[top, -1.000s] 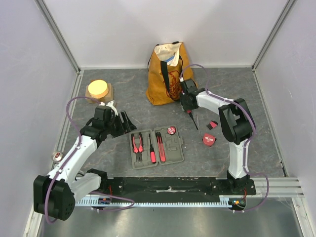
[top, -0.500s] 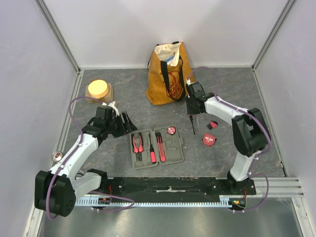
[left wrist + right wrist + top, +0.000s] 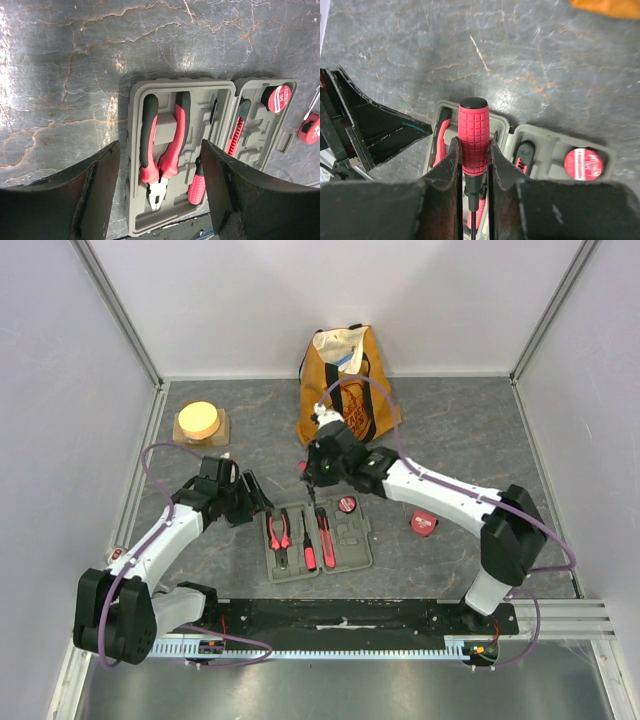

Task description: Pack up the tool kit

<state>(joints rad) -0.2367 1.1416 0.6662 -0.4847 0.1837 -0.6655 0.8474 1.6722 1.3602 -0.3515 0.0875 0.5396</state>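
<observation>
1. Tool case (image 3: 317,538): light-grey, hinged, lay open and flat on the table (image 3: 450,430).
2. Pliers (image 3: 159,150): red-and-black, seated in the case's left half.
3. Stowed screwdriver (image 3: 197,185): red handle, lay by the case's hinge line.
4. Knife (image 3: 237,130): red-and-black, lay in the case's right half.
5. Round red piece (image 3: 278,98): sat in the far corner of the case's right half; kind could not be told.
6. Left gripper (image 3: 255,502): jaws wide apart and holding nothing, poised at the case's left edge.
7. Right gripper (image 3: 473,150): clamped on the held screwdriver (image 3: 473,135), above the case's far edge.
8. Tape measure (image 3: 424,523): red, on the table right of the case, apart from it.
9. Yellow-topped block (image 3: 201,422): far left of the case.
10. Mustard tote bag (image 3: 345,390): beyond the case.
</observation>
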